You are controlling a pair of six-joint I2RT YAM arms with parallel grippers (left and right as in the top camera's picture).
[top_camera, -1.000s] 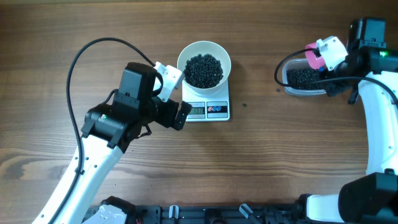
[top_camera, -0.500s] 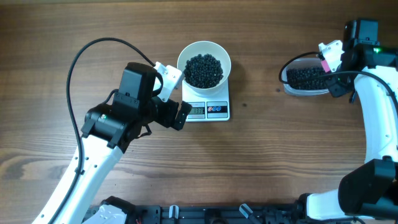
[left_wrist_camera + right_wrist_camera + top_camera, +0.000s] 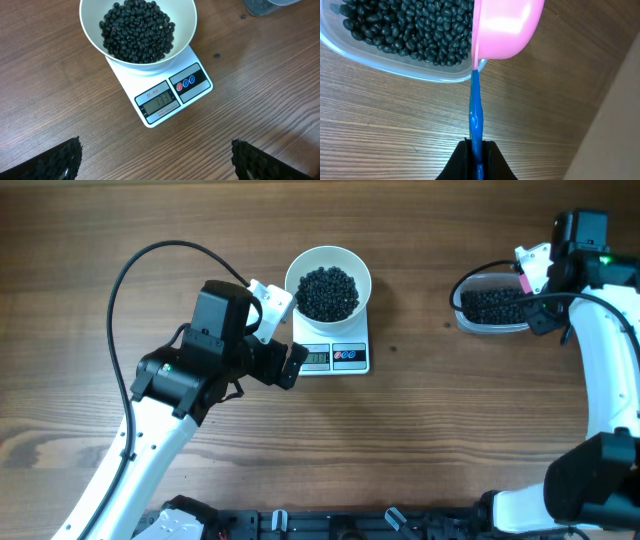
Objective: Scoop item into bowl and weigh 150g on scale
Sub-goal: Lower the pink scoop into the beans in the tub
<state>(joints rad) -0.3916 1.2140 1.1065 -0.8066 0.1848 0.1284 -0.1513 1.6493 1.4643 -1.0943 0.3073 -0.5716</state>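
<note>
Bowl [image 3: 186, 31] ahead of left jaws

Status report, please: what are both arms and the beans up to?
Left gripper open, hovering near the scale. Right gripper shut on the scoop handle, at the tub edge. Bowl on scale, holding beans. Two stray beans on the table.

The scale [image 3: 172, 92] has a grey display [image 3: 159, 102] whose digits look like 133. A small label [image 3: 152, 93] just above it seems to read SF-400, in tiny print. In the overhead view the same digits are too small to read.
</note>
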